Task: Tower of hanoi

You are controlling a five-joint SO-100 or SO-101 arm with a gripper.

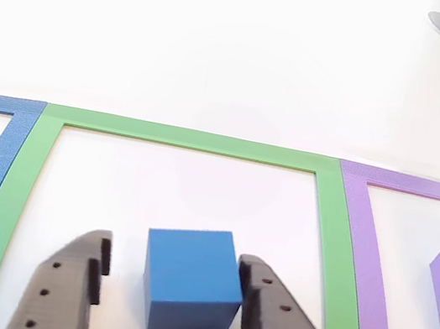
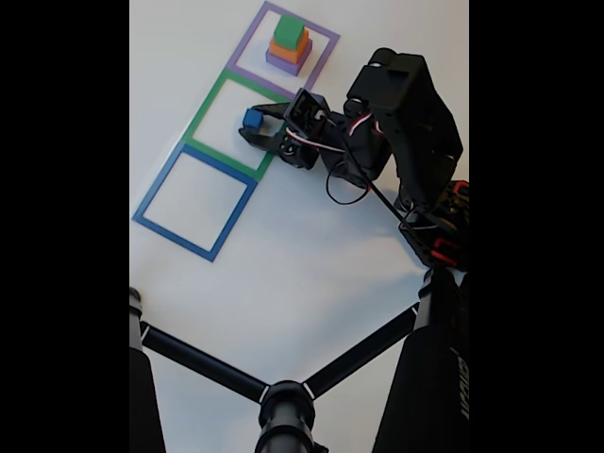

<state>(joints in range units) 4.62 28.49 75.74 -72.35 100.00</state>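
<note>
Inside the green square outline (image 1: 182, 137), on the white table (image 1: 224, 46), stands the blue cube (image 1: 189, 291), and the gripper (image 1: 174, 280) has one dark finger on each side of it. In the other view the right finger (image 1: 252, 294) looks touching or almost touching the cube's side, while the left finger (image 1: 96, 262) is a little apart from it, with table showing between. So the jaws are released and not yet clamped on anything. The cube sits on the table, slightly turned against the outline.

In the fixed view the cube (image 2: 252, 118) is in the middle outline (image 2: 200, 113), and the other blocks make a stack in the purple outline (image 2: 326, 38): the purple block (image 2: 283, 64) below, the orange block (image 2: 288, 47) on it, the green block (image 2: 291, 31) on top. The blue outline (image 2: 151, 193) lies on the other side.

My judgement is that the step in hand is either to take the cube or to let it go; the pictures alone do not decide this. If it is taking, the gripper should first be centred, because the right finger is nearer, and closing now could push the cube sideways and turn it. The fingers should go low enough to hold the flat sides, close slowly, and lift straight up before going sideways. If it is letting go, the arm should rise straight, so no finger drags the cube out of the outline.
</note>
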